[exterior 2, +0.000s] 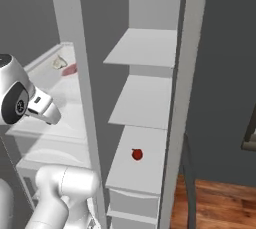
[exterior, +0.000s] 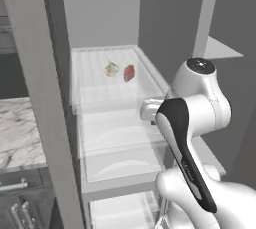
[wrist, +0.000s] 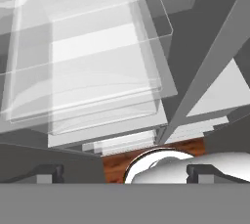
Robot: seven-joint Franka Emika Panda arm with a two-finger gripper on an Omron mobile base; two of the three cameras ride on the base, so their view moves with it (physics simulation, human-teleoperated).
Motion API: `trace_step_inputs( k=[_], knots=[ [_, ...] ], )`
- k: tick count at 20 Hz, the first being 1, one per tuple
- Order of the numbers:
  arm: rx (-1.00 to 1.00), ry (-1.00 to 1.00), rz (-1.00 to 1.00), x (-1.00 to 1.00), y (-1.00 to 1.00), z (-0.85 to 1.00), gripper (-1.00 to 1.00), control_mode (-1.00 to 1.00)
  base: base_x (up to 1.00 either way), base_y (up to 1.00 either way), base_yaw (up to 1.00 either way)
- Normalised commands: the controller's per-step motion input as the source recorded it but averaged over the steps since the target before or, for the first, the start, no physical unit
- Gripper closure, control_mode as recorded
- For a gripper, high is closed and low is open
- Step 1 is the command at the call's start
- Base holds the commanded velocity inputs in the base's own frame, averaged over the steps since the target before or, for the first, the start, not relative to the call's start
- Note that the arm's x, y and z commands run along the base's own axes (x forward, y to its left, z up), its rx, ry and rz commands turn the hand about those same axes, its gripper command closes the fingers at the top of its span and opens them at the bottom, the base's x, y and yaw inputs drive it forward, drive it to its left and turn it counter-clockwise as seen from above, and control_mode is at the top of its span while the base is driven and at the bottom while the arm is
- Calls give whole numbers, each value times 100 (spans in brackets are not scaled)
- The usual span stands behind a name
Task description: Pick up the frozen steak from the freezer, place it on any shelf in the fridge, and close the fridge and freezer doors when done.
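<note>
The frozen steak (exterior: 129,73) is a small red slab on the freezer's upper clear shelf (exterior: 90,98), also seen as the steak (exterior 2: 70,69) in the right base view. My gripper (wrist: 124,174) is open, its two dark fingertips (wrist: 49,173) far apart with nothing between them. It points down over the stacked clear freezer drawers (wrist: 83,86), below and in front of the steak's shelf. The white hand (exterior 2: 42,107) juts out from the arm's wrist in front of the freezer. To the right, the fridge shelves (exterior 2: 142,100) stand exposed.
A pale food item (exterior: 111,68) lies just left of the steak. A small red fruit (exterior 2: 137,154) sits on a lower fridge shelf. A grey divider (exterior 2: 85,98) separates freezer and fridge. A tall grey panel (exterior: 40,98) stands left, with a marble counter (exterior: 17,133) beyond.
</note>
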Motion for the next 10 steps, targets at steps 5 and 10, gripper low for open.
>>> trace_step_inputs(
  k=[5, 10],
  knots=[
    [0, 0, 0, 0, 0, 0, -100, 100, -15, 37, -6],
    [0, 0, 0, 0, 0, 0, -100, 100, -49, -9, -1]
  ],
)
